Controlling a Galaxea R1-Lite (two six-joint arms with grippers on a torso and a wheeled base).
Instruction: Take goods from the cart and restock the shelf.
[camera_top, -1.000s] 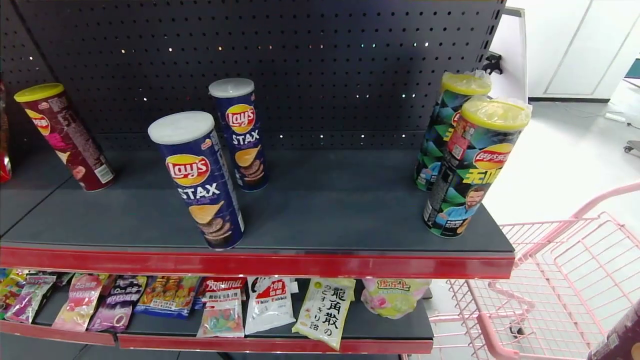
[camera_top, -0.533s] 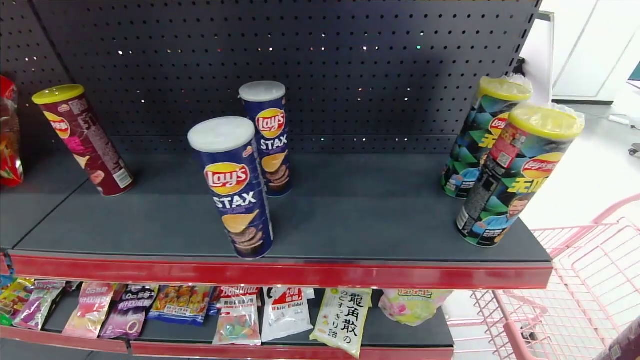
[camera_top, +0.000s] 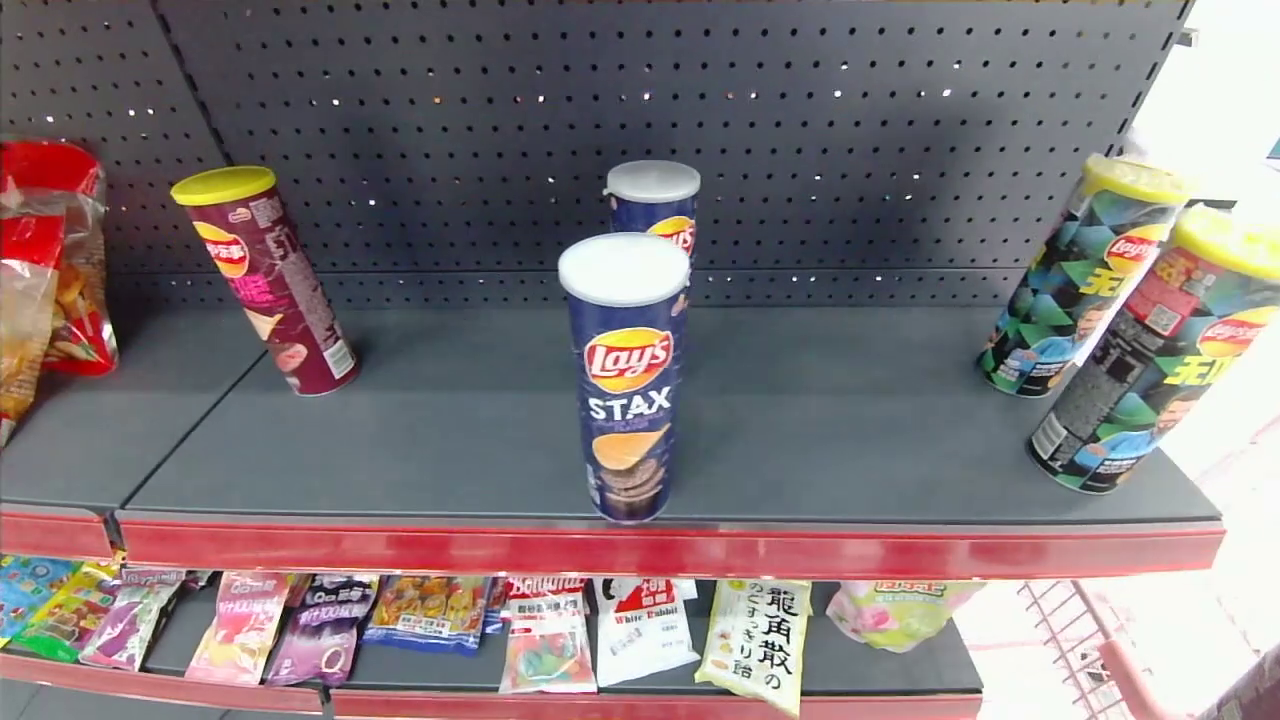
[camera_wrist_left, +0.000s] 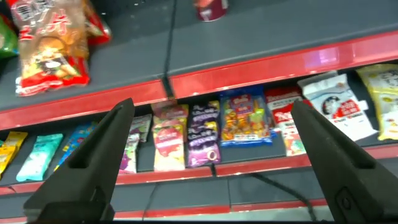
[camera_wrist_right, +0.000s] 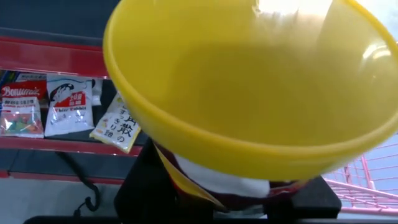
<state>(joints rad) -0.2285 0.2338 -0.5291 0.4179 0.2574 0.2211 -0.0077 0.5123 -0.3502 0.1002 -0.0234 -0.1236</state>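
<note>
Right pincer (camera_wrist_right: 225, 194) pinching yellow-lidded crisp can (camera_wrist_right: 249, 81); left pincer (camera_wrist_left: 211, 106) spread; best stood upright beside maroon can (camera_top: 268, 285), shelf (camera_top: 800, 430) ten o'clock.

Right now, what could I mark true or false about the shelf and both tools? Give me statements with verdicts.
1. The front blue can stands upright on the upper shelf, with the rear blue can behind it. True.
2. The left tool holds a bag. False: it is open and empty.
3. The right tool grips a held can with a yellow lid. True.
4. The maroon can on the shelf has a white lid. False: its lid is yellow.
5. The lower shelf holds cans. False: snack bags lie there.
</note>
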